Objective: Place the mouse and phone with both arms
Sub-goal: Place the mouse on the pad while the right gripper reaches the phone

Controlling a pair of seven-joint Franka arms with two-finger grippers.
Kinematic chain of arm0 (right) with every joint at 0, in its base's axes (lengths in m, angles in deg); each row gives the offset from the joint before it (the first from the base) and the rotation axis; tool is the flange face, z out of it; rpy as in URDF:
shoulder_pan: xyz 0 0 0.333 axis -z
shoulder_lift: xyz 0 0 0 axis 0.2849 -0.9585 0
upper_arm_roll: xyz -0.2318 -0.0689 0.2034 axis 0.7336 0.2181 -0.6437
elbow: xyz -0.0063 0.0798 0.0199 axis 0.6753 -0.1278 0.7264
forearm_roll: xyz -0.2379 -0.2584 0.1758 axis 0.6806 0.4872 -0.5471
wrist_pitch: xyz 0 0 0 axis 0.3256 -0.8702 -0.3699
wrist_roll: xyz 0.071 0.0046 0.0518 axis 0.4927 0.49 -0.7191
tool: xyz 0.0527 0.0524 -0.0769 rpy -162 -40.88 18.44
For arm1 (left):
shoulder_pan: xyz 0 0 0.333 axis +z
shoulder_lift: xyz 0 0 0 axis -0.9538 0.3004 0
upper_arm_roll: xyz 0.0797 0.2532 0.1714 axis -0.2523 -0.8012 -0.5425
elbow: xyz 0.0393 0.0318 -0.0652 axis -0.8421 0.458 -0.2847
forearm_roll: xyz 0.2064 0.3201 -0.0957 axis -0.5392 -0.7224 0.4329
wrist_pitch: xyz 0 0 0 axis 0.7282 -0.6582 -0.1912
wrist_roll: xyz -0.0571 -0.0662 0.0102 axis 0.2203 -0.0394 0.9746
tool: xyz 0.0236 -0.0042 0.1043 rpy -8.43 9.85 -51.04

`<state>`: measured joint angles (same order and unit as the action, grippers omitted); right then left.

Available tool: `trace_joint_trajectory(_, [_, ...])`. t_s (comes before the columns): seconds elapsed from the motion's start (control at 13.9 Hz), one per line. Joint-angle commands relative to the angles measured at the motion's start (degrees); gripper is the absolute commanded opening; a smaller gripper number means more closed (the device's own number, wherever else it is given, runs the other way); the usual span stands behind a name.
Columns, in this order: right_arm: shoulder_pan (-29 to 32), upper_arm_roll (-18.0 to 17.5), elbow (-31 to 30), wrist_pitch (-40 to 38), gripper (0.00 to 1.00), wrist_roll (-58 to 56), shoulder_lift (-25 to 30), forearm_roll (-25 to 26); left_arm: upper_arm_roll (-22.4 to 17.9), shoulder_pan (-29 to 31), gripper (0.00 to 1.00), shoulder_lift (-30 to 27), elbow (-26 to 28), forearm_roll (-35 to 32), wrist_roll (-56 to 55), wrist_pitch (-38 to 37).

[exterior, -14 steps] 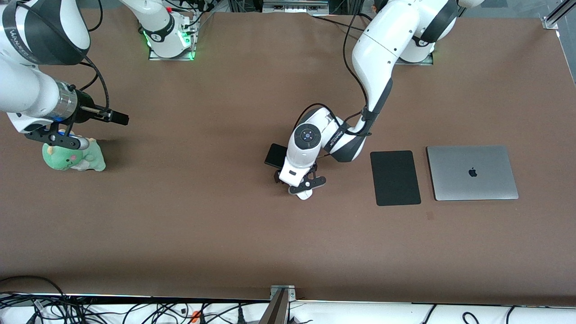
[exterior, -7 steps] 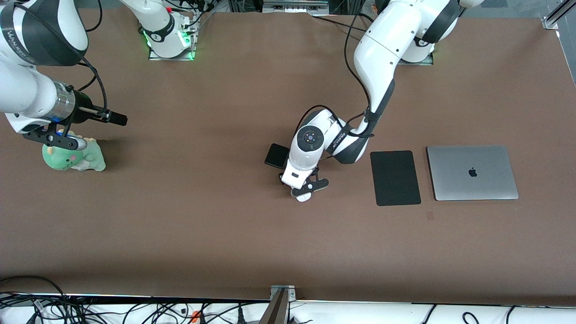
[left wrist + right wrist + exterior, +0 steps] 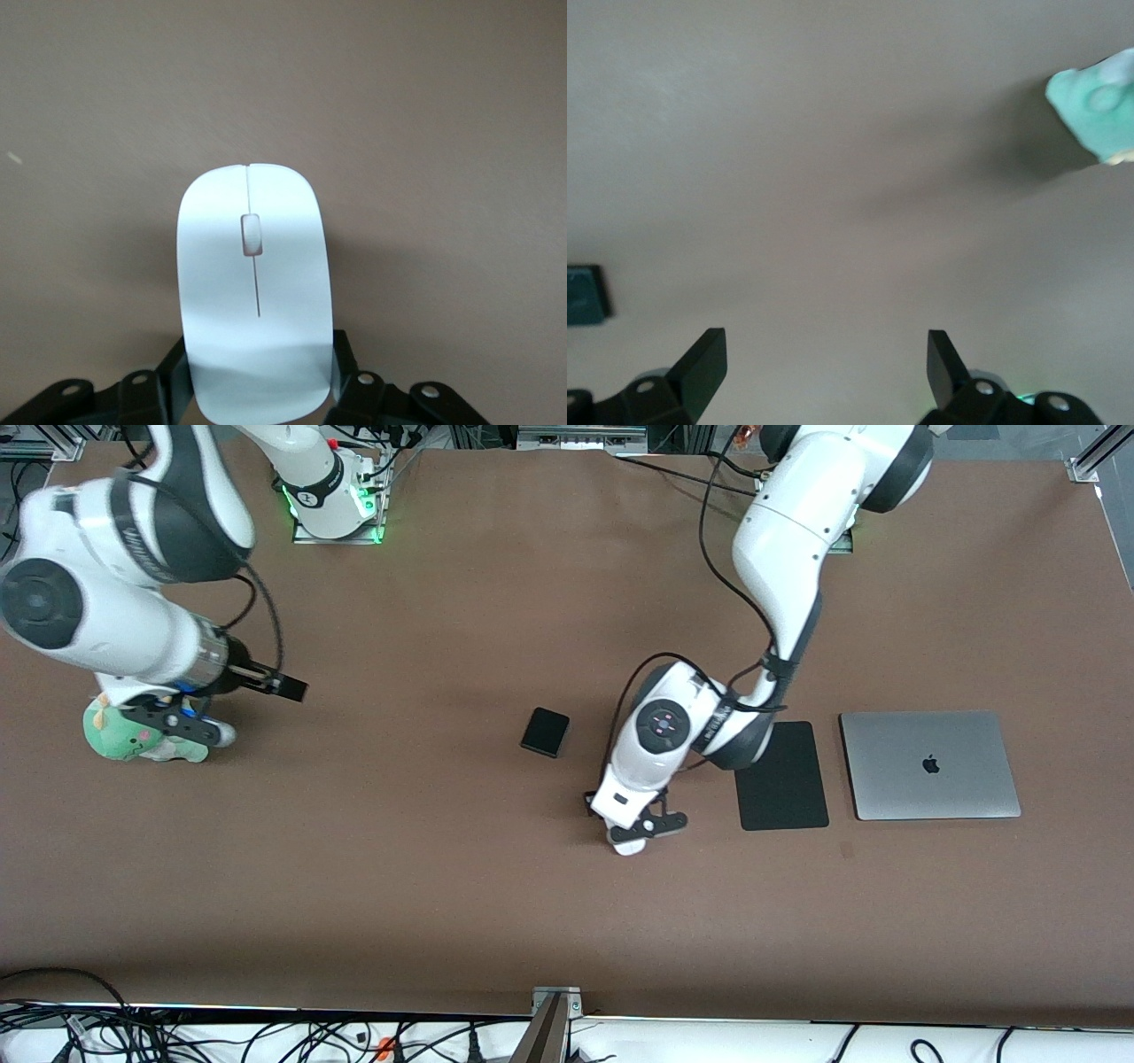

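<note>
Brown, matte table [image 3: 425, 886] carries everything, and the two white jointed arms reach over it from their bases. Toward the left arm's end lies a closed silver-grey laptop [image 3: 929, 764], and just beside it a large flat black mouse pad [image 3: 788, 793], partly covered by the left arm's wrist. At the right arm's end sits a soft green plush toy [image 3: 120, 737], with the right gripper [image 3: 824, 363] hanging over the bare table beside it, its two black fingers spread wide with nothing between them; that arm looks to be waiting or just starting toward the small black rounded-corner slab of a phone [image 3: 545, 732], which lies flat near the table's middle and shows at the edge of the right wrist view. The left gripper [image 3: 640, 834] is clamped on the small glossy white oval mouse [image 3: 254, 292], pinching its rear end from both sides so that most of the shell juts forward, over bare table near the pad's corner closest to the front camera. The step in hand seems to be carrying the mouse to the pad. To do it well, keep the mouse level, since the smooth shell held only at its tail could pivot or slip, bring it fully over the pad, lower until it rests flat, and only then release.
</note>
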<state>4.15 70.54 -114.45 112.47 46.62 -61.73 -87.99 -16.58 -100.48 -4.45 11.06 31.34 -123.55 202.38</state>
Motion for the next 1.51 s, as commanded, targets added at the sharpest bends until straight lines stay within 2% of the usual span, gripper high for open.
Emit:
trace_joint_trajectory(0.0, [-4.37,0.23,-0.27,4.36,1.0,6.66,-2.34,-0.63,1.25,4.22,0.32,-9.52,12.4,-1.04,8.28,0.09])
trace_joint_trajectory(0.22, [-8.93,0.23,-0.18,10.07,1.0,13.25,-5.16,-0.63,1.34,10.27,0.35,-17.34,25.49,-0.43,19.86,4.82])
trace_joint_trajectory(0.36, [-12.53,0.22,-0.18,14.03,1.0,13.97,-7.09,-0.63,3.69,17.46,0.35,-21.3,33.24,-0.25,28.92,7.3])
trace_joint_trajectory(0.58, [-17.2,0.14,0.08,22.98,1.0,16.95,-11.13,-1.07,13.09,33.28,0.34,-21.41,37.65,-0.24,39.92,6.78])
trace_joint_trajectory(0.79, [-21.69,0.22,0.26,29.5,1.0,18.98,-14.82,-0.99,13.2,34.55,0.34,-20.88,39.33,-0.68,40.04,6.6])
trace_joint_trajectory(0.94, [-24.23,0.22,0.34,32.31,1.0,19.07,-17.28,-0.99,13.2,34.64,0.46,-20.01,39.25,-0.77,39.77,6.6])
trace_joint_trajectory(1.01, [-25.03,0.23,0.34,33.55,1.0,18.98,-18.51,-0.81,13.2,34.55,0.66,-19.74,39.07,-0.77,39.51,6.6])
trace_joint_trajectory(1.08, [-25.65,0.23,0.34,34.6,1.0,18.98,-19.66,-0.46,13.2,34.55,1.0,-19.65,38.81,-0.77,39.25,6.51])
trace_joint_trajectory(1.44, [-28.64,0.4,0.7,42.52,1.0,21.62,-25.81,0.07,13.55,34.73,1.0,-20.7,34.43,-0.77,39.07,0.2])
